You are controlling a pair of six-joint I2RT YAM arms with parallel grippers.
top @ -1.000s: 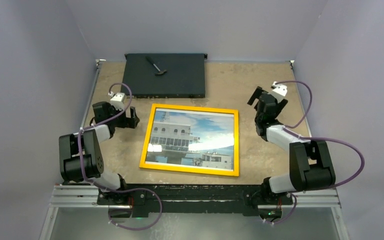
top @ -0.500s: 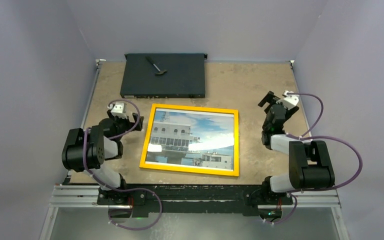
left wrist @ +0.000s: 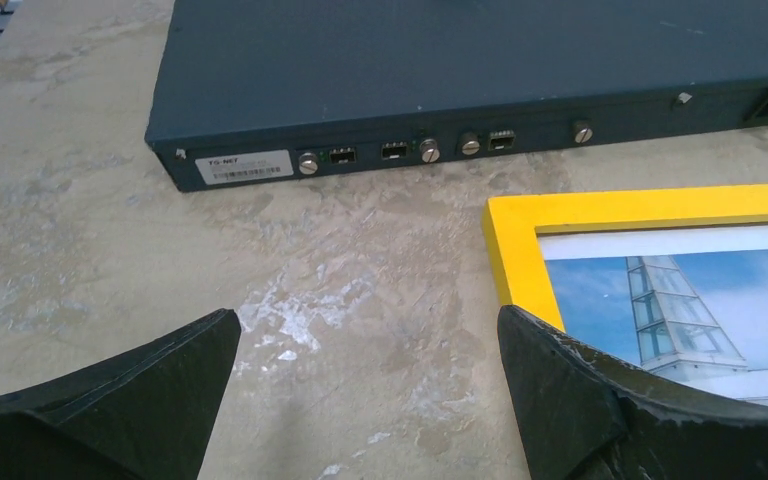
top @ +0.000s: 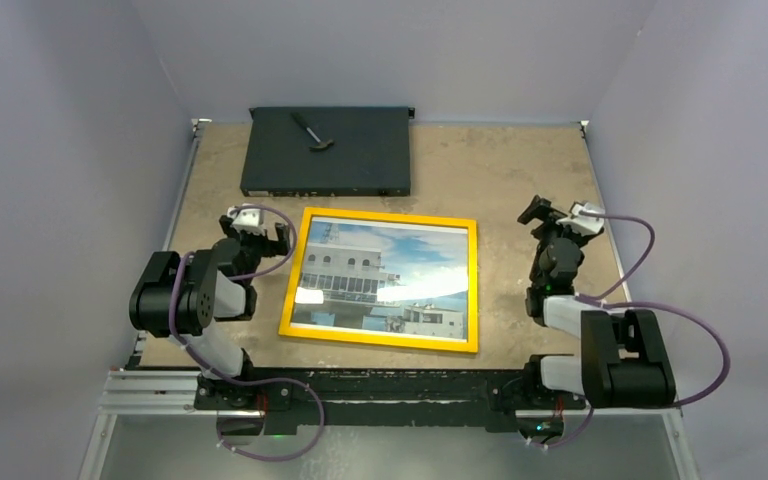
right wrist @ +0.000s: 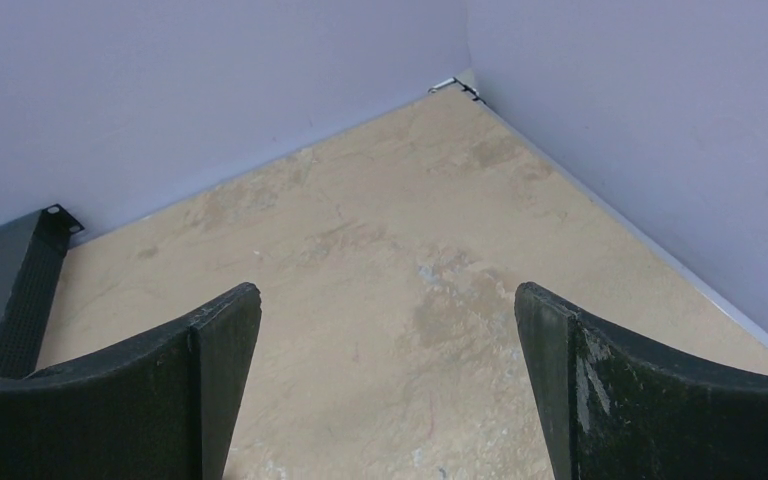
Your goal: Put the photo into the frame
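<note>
On a tan table (top: 520, 180), a black box (top: 326, 150) sits behind the yellow frame (top: 380, 341), which lies flat at centre with the photo (top: 385, 275) inside it. The left gripper (left wrist: 365, 318) and right gripper (right wrist: 388, 292) flank the frame, spread wide and empty.

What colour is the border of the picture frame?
Bright yellow-orange. The frame shows best in the top external view.
</note>
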